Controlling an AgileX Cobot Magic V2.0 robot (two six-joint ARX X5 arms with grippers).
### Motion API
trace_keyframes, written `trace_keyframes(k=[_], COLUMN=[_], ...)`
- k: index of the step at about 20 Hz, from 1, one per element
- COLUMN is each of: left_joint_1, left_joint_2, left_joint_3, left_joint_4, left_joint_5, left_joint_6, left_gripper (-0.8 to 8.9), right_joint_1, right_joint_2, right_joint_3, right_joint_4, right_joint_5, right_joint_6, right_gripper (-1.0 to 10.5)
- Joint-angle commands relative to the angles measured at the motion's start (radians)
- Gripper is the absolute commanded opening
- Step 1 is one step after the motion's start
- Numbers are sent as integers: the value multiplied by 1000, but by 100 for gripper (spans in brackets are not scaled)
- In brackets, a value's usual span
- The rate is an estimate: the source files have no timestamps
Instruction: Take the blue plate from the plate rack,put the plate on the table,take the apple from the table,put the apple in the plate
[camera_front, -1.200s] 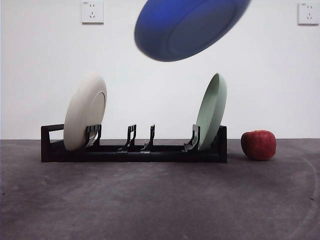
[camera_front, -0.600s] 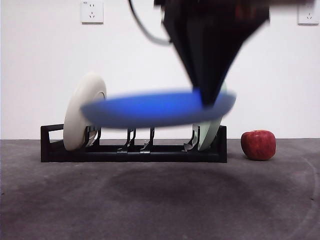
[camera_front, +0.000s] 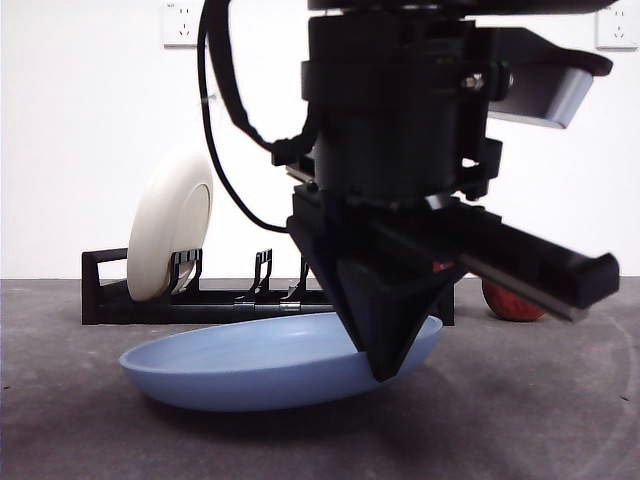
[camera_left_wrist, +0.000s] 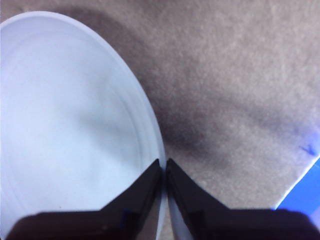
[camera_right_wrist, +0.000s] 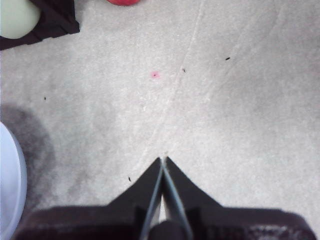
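The blue plate (camera_front: 270, 365) lies face up, low on the table (camera_front: 80, 430) in front of the plate rack (camera_front: 105, 290), its right rim slightly raised. My left gripper (camera_front: 385, 370) comes down from above and is shut on that right rim; the left wrist view shows its jaws (camera_left_wrist: 164, 167) pinching the plate's edge (camera_left_wrist: 65, 125). The apple (camera_front: 505, 305) sits on the table to the right of the rack, mostly hidden behind the arm; its edge also shows in the right wrist view (camera_right_wrist: 122, 2). My right gripper (camera_right_wrist: 163, 162) is shut and empty above bare table.
A cream-white plate (camera_front: 170, 225) stands in the rack's left end. The pale green plate (camera_right_wrist: 17, 17) at the rack's right end is hidden by the arm in the front view. The blue plate's rim (camera_right_wrist: 10, 185) shows in the right wrist view.
The left gripper has carried the blue plate down from high above the rack, turned it level, and lowered it onto the table in front of the rack.
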Motion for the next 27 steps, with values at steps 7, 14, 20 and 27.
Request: trace_keyframes(k=[7,14,20,27], left_joint_1=[41,45,44,43], left_joint_2=[17,16,-47,-327], left_joint_3=[-13,-13,-13,-12], left_joint_4=[24,-29,-37,-58], left_joint_5=[119,123,293,340], left_joint_6=[-25,-42,-30,-36], left_gripper=[120,192,184,-9], right_joint_1=[0,0,0,1], right_joint_2=[2,2,2,14], right_joint_3=[3,3,3,4], right_joint_4=[-3,-3,123,408], right_joint_5=[1,-2,-98,-124], right_joint_6=[-5,-6,-35,-7], right_gripper=[-1,-1,1,15])
